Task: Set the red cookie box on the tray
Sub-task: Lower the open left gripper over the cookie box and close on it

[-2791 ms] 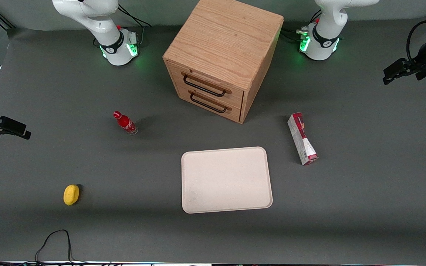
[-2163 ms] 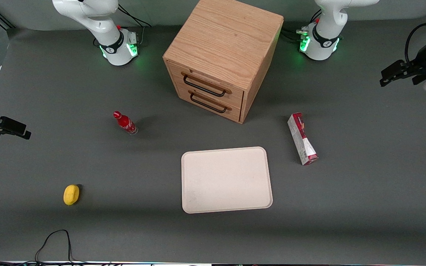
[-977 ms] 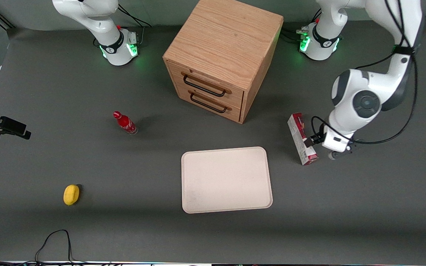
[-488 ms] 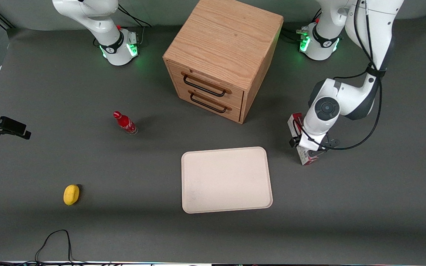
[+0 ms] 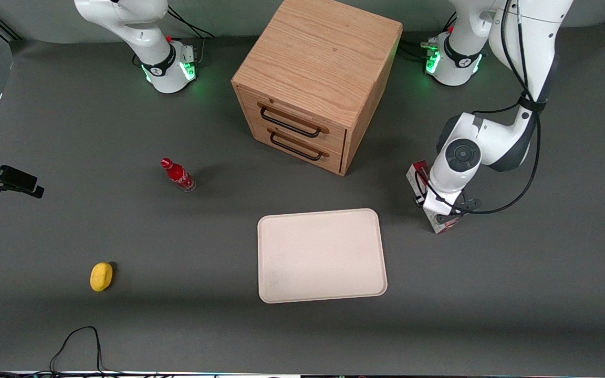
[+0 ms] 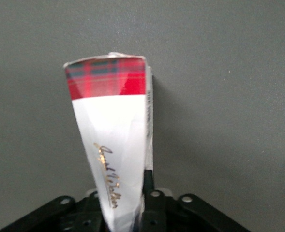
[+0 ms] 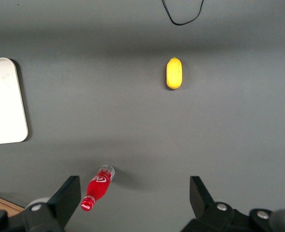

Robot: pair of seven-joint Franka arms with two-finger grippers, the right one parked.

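The red cookie box lies on the grey table beside the tray, toward the working arm's end. It is a long carton with white sides and a red tartan end. My left gripper is down over the box's middle and shut on it. In the left wrist view the box runs out from between the two black fingers of the gripper, which press on its long sides. I cannot tell if the box is off the table. The cream tray has nothing on it and also shows in the right wrist view.
A wooden drawer cabinet stands farther from the front camera than the tray. A small red bottle and a yellow object lie toward the parked arm's end. A black cable lies near the table's front edge.
My left arm swung in from the working arm's end and came down over the box. The fingers now grip it, and the box's near end has shifted slightly.
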